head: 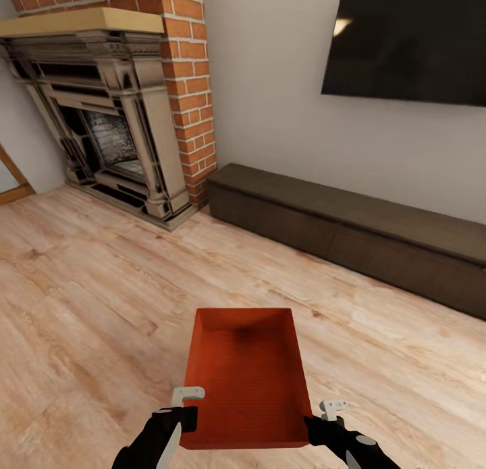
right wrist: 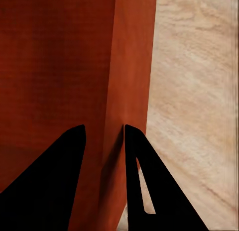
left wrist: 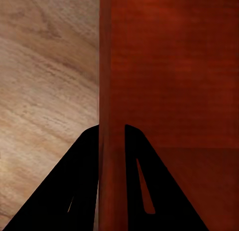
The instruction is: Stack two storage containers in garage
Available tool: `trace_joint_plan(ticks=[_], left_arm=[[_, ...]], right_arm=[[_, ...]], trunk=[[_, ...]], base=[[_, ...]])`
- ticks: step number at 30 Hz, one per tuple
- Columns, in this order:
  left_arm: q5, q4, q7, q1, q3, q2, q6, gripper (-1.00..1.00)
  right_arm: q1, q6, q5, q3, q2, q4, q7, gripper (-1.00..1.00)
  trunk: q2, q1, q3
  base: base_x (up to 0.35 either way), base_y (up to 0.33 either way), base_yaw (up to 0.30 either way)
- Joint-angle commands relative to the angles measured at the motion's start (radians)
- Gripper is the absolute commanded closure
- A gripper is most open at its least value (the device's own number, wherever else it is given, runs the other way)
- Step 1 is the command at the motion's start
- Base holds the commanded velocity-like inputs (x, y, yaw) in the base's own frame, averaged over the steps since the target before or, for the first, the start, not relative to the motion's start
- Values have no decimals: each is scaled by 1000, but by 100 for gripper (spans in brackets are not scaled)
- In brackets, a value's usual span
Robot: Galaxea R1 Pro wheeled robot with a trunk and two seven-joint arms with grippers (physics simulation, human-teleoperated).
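Note:
One orange-red storage container [head: 246, 381] hangs low in front of me over the light wood plank floor [head: 88, 287] of the living room. It is open-topped and empty. My left gripper [head: 189, 418] is shut on its left side wall near the close corner, and my right gripper [head: 312, 425] is shut on its right wall. In the left wrist view the two dark fingers of the left gripper [left wrist: 112, 131] straddle the thin wall of the container [left wrist: 174, 66]. The right wrist view shows the right gripper [right wrist: 104, 129] pinching the container's [right wrist: 55, 57] wall the same way.
A grey ornate fireplace [head: 115, 125] in a red brick chimney [head: 192, 84] stands ahead to the left. A long dark low cabinet [head: 337, 233] runs along the wall on the right, under a black wall TV [head: 405, 37]. Wood floor spreads between me and them.

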Motion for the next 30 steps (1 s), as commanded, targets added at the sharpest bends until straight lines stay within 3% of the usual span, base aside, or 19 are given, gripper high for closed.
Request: trace_joint_plan(ticks=[1,30], left_arm=[[-34,-5,3,0,12,-1,7,100],[-33,-5,3,0,11,-1,7,100]], right_arm=[[0,-1,-11,8,-1,2,1,100],[0,-1,-11,9,-1,2,2,100]], trunk=[[7,-4,3],[210,-115,131]], base=[[0,0,-262],[0,0,-208]])
